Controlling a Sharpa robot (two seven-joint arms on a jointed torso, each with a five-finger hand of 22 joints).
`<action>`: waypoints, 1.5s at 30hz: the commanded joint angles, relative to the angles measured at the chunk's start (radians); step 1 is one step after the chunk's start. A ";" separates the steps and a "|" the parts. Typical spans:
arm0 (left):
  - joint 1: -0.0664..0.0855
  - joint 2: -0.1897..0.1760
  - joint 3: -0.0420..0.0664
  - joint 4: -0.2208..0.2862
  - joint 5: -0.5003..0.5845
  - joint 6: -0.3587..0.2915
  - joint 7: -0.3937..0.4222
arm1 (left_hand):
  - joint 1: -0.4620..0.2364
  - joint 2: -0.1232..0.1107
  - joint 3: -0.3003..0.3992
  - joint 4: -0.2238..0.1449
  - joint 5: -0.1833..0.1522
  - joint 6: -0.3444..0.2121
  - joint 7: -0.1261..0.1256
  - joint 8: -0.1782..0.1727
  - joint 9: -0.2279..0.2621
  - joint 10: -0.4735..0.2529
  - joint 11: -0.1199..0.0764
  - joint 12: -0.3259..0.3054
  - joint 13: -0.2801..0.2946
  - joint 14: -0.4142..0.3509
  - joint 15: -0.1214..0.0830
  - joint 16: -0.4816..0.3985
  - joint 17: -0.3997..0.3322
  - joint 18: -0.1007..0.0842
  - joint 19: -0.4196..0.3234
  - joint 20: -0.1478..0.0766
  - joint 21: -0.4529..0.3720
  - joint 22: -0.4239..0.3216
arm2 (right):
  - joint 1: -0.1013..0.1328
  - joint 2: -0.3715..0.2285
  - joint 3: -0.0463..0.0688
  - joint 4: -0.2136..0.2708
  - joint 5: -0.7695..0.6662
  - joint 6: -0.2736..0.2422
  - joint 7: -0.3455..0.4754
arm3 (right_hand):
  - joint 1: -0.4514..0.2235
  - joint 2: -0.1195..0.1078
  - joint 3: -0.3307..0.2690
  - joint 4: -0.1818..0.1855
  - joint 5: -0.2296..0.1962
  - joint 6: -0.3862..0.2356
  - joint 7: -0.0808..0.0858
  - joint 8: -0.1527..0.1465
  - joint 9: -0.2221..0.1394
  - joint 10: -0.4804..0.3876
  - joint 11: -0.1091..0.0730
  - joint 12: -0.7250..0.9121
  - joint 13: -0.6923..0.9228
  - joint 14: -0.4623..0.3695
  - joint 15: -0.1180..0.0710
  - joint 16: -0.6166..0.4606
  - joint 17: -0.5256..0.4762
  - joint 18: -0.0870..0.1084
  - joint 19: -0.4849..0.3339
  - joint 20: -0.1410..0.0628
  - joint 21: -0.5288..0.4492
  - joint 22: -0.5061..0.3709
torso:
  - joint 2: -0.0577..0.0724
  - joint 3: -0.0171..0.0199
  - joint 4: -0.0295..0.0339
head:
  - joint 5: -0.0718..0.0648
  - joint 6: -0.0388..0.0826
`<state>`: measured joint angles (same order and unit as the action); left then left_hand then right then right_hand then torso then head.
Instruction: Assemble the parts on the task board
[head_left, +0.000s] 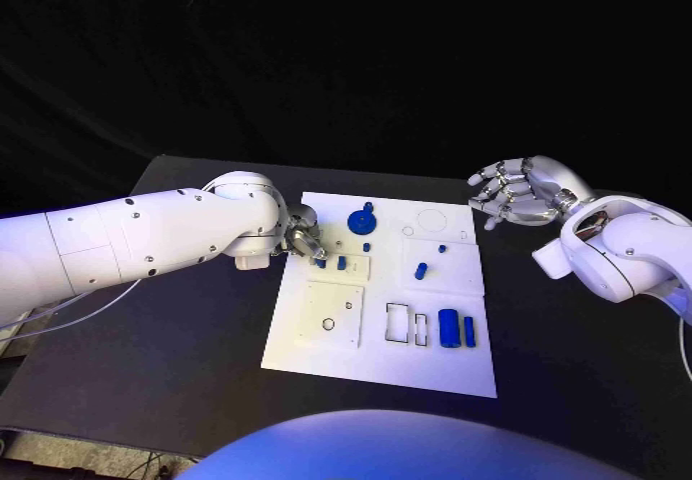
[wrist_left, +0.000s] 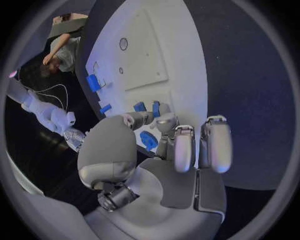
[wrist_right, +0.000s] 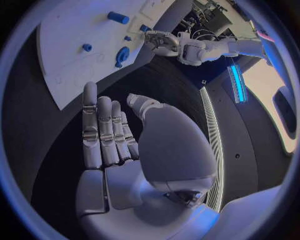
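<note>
The white task board (head_left: 378, 340) lies mid-table. My left hand (head_left: 303, 241) hovers over its far left edge with fingers curled down. In the left wrist view nothing sits pinched between the thumb and a finger of that hand (wrist_left: 165, 150). Just past the fingertips two small blue parts (head_left: 320, 262) (head_left: 342, 263) stand on the board. A blue gear-like part (head_left: 361, 222) is at the far side. My right hand (head_left: 512, 195) hangs raised off the board's far right corner, fingers apart, holding nothing.
Two blue cylinders (head_left: 450, 327) (head_left: 470, 332) lie side by side near the board's right edge, beside empty rectangular slots (head_left: 398, 322). Small blue pegs (head_left: 420, 269) (head_left: 443, 248) stand mid-board. A raised plate with a round hole (head_left: 329, 323) sits at the near left. Black table (head_left: 173, 340) surrounds the board.
</note>
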<state>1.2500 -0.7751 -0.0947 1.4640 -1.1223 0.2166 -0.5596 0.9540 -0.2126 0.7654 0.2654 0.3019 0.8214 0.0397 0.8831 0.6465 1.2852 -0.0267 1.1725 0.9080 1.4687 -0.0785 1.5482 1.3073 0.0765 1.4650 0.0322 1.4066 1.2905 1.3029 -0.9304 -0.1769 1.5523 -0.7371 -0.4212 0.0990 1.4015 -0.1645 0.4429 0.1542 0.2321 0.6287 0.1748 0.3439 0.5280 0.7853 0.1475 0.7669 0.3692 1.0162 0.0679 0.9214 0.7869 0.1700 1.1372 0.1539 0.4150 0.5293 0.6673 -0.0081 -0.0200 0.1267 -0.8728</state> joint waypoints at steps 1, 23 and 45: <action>-0.002 0.001 0.000 -0.003 0.008 0.009 -0.007 | -0.012 0.002 -0.012 0.005 -0.002 0.003 0.004 -0.003 -0.002 -0.003 0.000 0.002 0.001 0.091 -0.006 0.001 0.229 -0.017 -0.001 -0.007 -0.002 -0.001 | -0.001 0.000 0.000 0.002 -0.002 0.016 0.006 | -0.013 -0.001 -0.005 0.002 0.005 -0.002 0.057 0.005 -0.002 0.006 0.002 -0.005 -0.001 0.007 0.000 -0.006 -0.001 0.009 0.004 0.004 -0.004 -0.001 | 0.000 0.0000 -0.0003 | -0.001 0.000; -0.002 0.002 -0.001 -0.006 0.013 0.041 -0.015 | -0.046 0.005 -0.081 0.022 -0.002 0.009 0.005 -0.004 -0.008 -0.005 0.001 0.002 0.000 0.091 -0.005 0.001 0.229 -0.017 -0.001 -0.006 -0.003 0.000 | -0.001 -0.002 0.000 0.002 -0.001 0.015 0.005 | -0.016 -0.001 -0.006 0.003 0.005 -0.002 0.057 0.006 -0.002 0.007 0.002 -0.005 -0.003 0.007 0.000 -0.006 -0.001 0.009 0.004 0.004 -0.004 -0.002 | 0.000 -0.0005 0.0007 | -0.003 0.000; -0.002 0.000 0.000 0.005 0.022 -0.009 -0.002 | -0.081 0.017 -0.140 0.028 -0.001 0.016 0.003 -0.004 -0.012 -0.001 0.000 0.006 0.004 0.092 -0.006 0.002 0.231 -0.018 0.001 -0.007 -0.001 0.005 | -0.001 0.001 0.000 0.000 -0.001 0.017 0.004 | -0.017 0.000 -0.007 0.003 0.006 -0.002 0.057 0.007 -0.002 0.008 0.002 -0.004 -0.006 0.008 0.000 -0.006 -0.002 0.009 0.005 0.004 -0.006 -0.003 | 0.000 -0.0004 0.0002 | -0.001 0.000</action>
<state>1.2490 -0.7759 -0.0951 1.4659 -1.1114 0.2168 -0.5675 0.8804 -0.1940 0.6316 0.2935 0.3019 0.8297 0.0410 0.8832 0.6357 1.2851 -0.0266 1.1725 0.9114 1.4686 -0.0784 1.5481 1.3073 0.0764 1.4649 0.0323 1.4065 1.2942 1.3027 -0.9299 -0.1768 1.5520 -0.7362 -0.4195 0.0984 1.3935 -0.1644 0.4401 0.1571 0.2321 0.6287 0.1749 0.3477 0.5272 0.7853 0.1475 0.7670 0.3642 1.0162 0.0679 0.9214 0.7854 0.1700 1.1372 0.1539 0.4150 0.5271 0.6673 -0.0088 -0.0193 0.1258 -0.8728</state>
